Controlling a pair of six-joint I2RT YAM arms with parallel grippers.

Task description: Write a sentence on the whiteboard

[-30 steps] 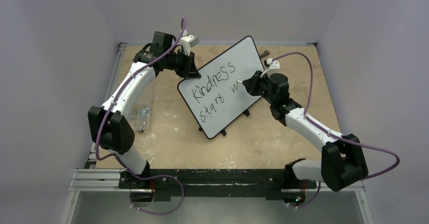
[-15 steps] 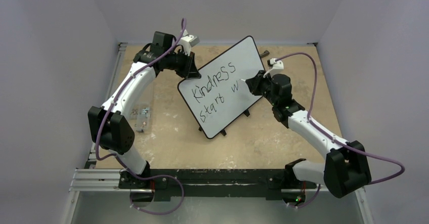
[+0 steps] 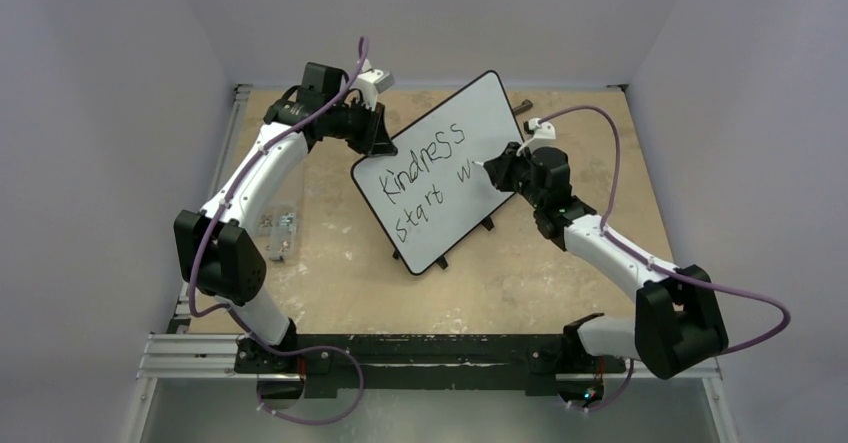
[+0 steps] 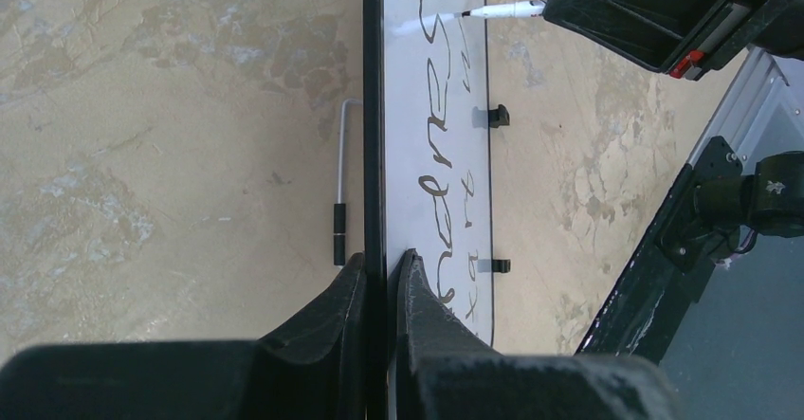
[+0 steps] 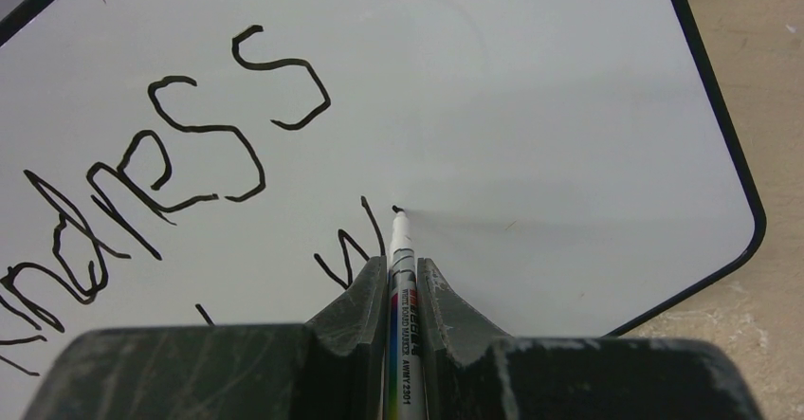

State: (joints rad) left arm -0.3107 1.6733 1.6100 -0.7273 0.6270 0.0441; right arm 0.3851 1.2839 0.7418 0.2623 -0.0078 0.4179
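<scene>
The whiteboard (image 3: pixel 445 168) stands tilted on small black feet in the middle of the table. The sentence (image 3: pixel 420 178) on it reads "Kindness" above "start w" in black. My left gripper (image 3: pixel 377 141) is shut on the board's upper left rim, seen edge-on in the left wrist view (image 4: pixel 375 264). My right gripper (image 3: pixel 497 168) is shut on a white marker (image 5: pixel 400 278). The marker's tip (image 5: pixel 396 211) touches the board just right of the "w" (image 5: pixel 349 245). The marker also shows in the left wrist view (image 4: pixel 502 9).
A thin metal stand rod (image 4: pixel 339 183) lies behind the board. A small pile of metal parts (image 3: pixel 280 225) sits at the table's left edge. A dark object (image 3: pixel 522 104) lies behind the board's far corner. Grey walls close in the table.
My right gripper moved the marker slightly left and to the front on the board, to the spot just right of the "w". The left arm and the board have not moved.
</scene>
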